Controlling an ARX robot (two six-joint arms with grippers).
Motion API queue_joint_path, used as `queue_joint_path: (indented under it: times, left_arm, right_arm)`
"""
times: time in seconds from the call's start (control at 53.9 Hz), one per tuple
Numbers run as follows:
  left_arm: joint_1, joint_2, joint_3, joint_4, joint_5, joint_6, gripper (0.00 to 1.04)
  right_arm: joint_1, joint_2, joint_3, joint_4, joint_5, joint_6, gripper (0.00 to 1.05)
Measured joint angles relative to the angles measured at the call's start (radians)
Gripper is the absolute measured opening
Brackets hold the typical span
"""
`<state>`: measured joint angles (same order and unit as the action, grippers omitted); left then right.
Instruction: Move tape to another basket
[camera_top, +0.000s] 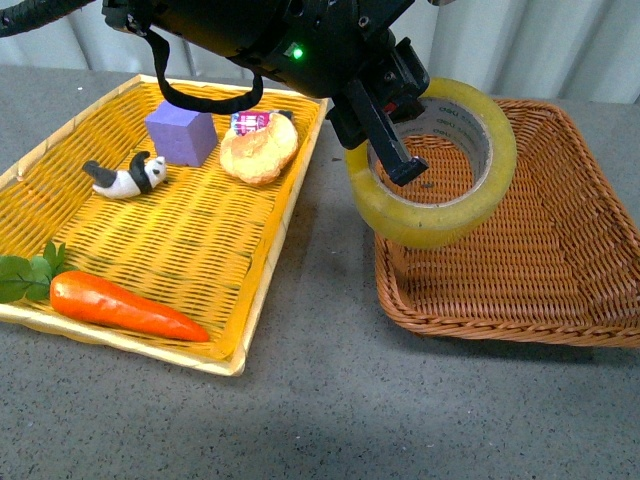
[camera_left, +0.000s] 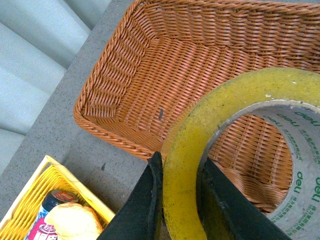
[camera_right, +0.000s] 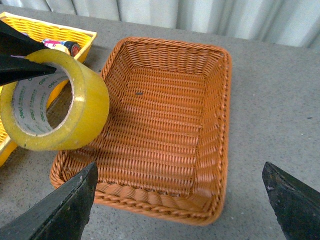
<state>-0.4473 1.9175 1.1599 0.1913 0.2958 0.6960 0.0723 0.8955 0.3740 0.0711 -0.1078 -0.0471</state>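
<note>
My left gripper (camera_top: 385, 150) is shut on the tape (camera_top: 440, 215), a wide yellowish roll with a white printed core, and holds it in the air over the left edge of the brown wicker basket (camera_top: 570, 250). In the left wrist view one black finger (camera_left: 142, 210) lies outside the tape (camera_left: 182, 165) wall and the other inside the core, with the basket (camera_left: 165, 60) below. The right wrist view shows the tape (camera_right: 87, 100) hanging above one corner of the basket (camera_right: 165, 130). My right gripper (camera_right: 180, 200) is open with nothing between its fingers (camera_right: 70, 207).
A bright yellow woven tray (camera_top: 200, 260) sits left of the basket. It holds a carrot (camera_top: 120, 305), a panda figure (camera_top: 125, 178), a purple block (camera_top: 182, 132) and a bread bun (camera_top: 260, 148). Grey tabletop (camera_top: 320, 400) runs between and in front of them.
</note>
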Motion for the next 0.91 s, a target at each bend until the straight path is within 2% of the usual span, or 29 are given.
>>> queue_joint_path:
  times: [0.148, 0.371, 0.909]
  left_arm:
    - [0.0, 0.0, 0.0, 0.0, 0.0, 0.0, 0.16]
    - [0.0, 0.0, 0.0, 0.0, 0.0, 0.001, 0.16]
    - [0.0, 0.0, 0.0, 0.0, 0.0, 0.002, 0.16]
  right_arm:
    - [0.05, 0.214, 0.108, 0.052, 0.004, 0.014, 0.96]
    - [0.12, 0.464, 0.255, 0.041, -0.03, 0.036, 0.96]
    - [0.193, 0.689, 0.396, 0.059, 0.002, 0.078, 0.96]
